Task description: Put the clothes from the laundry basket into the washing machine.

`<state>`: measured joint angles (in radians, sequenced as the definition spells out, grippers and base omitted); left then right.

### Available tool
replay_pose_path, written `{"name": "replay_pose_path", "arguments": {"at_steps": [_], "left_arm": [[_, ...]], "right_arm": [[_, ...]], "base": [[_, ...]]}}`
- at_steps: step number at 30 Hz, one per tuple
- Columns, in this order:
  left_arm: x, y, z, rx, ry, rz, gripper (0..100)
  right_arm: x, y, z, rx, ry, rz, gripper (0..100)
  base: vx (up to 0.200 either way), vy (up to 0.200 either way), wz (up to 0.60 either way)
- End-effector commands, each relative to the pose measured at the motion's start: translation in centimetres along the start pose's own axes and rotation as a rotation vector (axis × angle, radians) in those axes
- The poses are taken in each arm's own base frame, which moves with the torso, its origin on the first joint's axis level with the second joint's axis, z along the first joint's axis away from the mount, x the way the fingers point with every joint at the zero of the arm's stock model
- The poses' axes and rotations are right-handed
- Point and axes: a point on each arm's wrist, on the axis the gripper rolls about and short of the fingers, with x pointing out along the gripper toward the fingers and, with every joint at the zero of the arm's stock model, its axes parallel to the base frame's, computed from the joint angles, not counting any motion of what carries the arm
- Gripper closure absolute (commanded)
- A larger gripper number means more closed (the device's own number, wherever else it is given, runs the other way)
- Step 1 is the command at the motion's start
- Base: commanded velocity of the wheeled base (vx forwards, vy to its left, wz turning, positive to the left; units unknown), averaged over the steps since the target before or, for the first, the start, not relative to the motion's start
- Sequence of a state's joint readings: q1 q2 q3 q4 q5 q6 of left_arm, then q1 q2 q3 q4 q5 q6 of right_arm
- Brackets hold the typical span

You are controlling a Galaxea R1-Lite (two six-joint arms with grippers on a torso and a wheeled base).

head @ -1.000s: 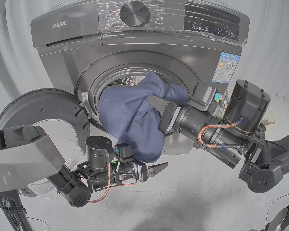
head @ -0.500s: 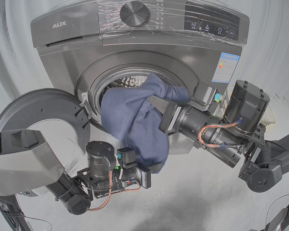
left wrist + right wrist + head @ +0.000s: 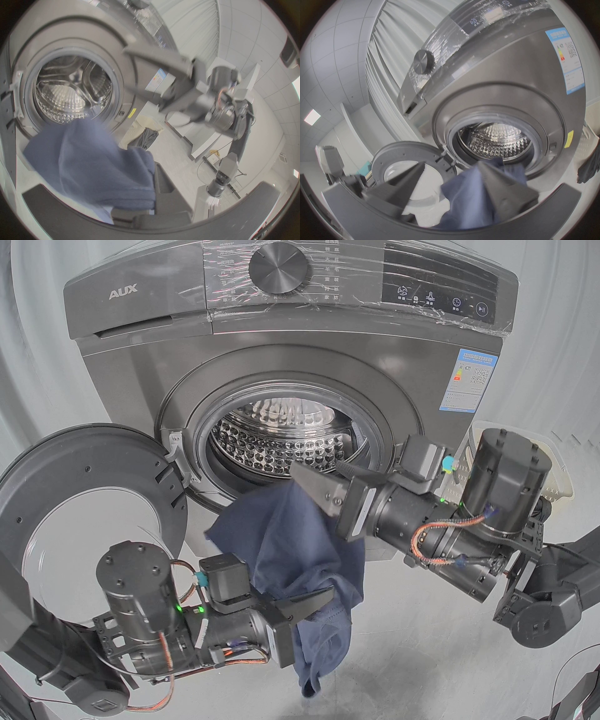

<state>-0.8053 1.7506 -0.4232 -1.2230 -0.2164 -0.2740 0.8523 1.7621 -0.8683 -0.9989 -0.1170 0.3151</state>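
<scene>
The blue garment (image 3: pixel 281 546) hangs outside the washing machine (image 3: pixel 144 365), from the lower lip of the round opening down towards the floor. The steel drum (image 3: pixel 281 440) behind it shows nothing inside. My left gripper (image 3: pixel 328 597) is low in front of the machine, shut on the garment's lower part (image 3: pixel 93 162). My right gripper (image 3: pixel 315 466) is open just in front of the opening's lower right, and the cloth (image 3: pixel 468 193) lies against one of its fingers (image 3: pixel 503 190). The white laundry basket (image 3: pixel 556 477) stands right of the machine with a dark garment (image 3: pixel 145 139) in it.
The machine's door (image 3: pixel 81 490) is swung wide open to the left, close above my left arm. Bare grey floor (image 3: pixel 406 646) lies in front of the machine. A curtain (image 3: pixel 37 365) hangs behind it on both sides.
The right gripper has let go of the blue garment and drawn back lower. The garment has slid out of the opening and hangs lower. The left gripper closed on it and moved up.
</scene>
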Motion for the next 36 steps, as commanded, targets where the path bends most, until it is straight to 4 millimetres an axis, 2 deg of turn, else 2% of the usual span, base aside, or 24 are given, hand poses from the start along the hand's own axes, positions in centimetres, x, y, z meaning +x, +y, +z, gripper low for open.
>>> {"name": "replay_pose_path", "arguments": {"at_steps": [1,4,11,17,21,28,36], "left_arm": [[-2.6,-1.6,2.5,0.026,-0.111,-0.033,100],[-3.0,-1.4,3.6,0.035,-0.16,-0.008,100],[-3.2,1.3,6.6,0.066,-0.314,0.133,100],[-2.7,1.3,6.4,0.112,-0.319,0.144,100],[-2.8,1.0,7.6,0.14,-0.407,0.124,100],[-3.0,0.7,8.6,0.154,-0.452,0.116,100],[-3.3,0.7,8.9,0.159,-0.468,0.119,100]], "right_arm": [[-1.0,-0.7,-1.5,-0.021,0.064,-0.021,0],[-1.7,-1.2,-1.9,-0.047,0.085,-0.036,0],[-3.0,-3.3,-1.4,-0.097,0.086,-0.105,0],[-4.2,-5.3,-2.3,-0.158,0.145,-0.151,0],[-4.7,-6.3,-3.1,-0.157,0.186,-0.17,0],[-4.5,-6.9,-5.1,-0.151,0.263,-0.165,0],[-3.0,-8.0,-8.1,-0.145,0.349,-0.159,0]], "base": [[0.0,0.0,0.0],[0.0,0.0,0.0],[0.0,0.0,0.0],[0.0,0.0,0.0],[0.0,0.0,0.0],[0.0,0.0,0.0],[0.0,0.0,0.0]]}}
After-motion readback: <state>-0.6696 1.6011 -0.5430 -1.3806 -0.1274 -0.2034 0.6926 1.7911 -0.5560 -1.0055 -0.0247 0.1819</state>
